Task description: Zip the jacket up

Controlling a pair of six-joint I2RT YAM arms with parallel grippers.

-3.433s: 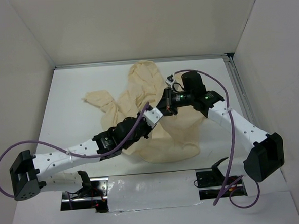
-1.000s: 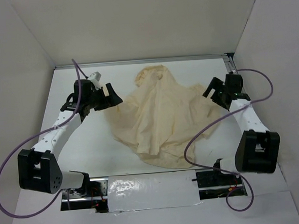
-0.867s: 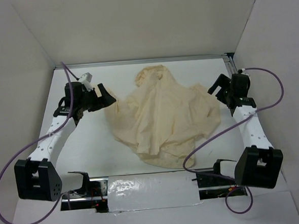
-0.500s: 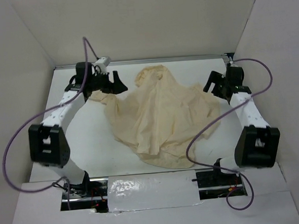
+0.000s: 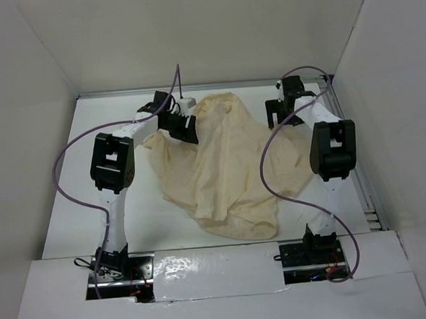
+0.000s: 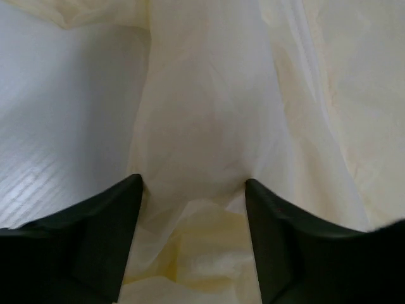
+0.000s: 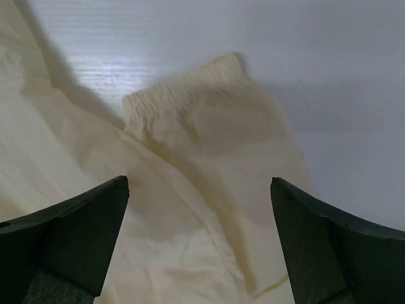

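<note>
While the jacket (image 5: 228,173) lies crumpled on the surface (image 5: 79,211), zipper out of sight, the left hand (image 6: 193,183) stands spread astride a fold (image 6: 202,126) at its left edge, the right hand (image 7: 199,183) spread above a cuff (image 7: 183,95) at its right; zipping seems unstarted.

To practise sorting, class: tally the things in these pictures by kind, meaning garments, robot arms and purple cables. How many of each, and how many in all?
Garments: 1, the cream jacket
Robot arms: 2, the left arm and the right arm
Purple cables: 2, the left cable and the right cable
Total: 5
</note>
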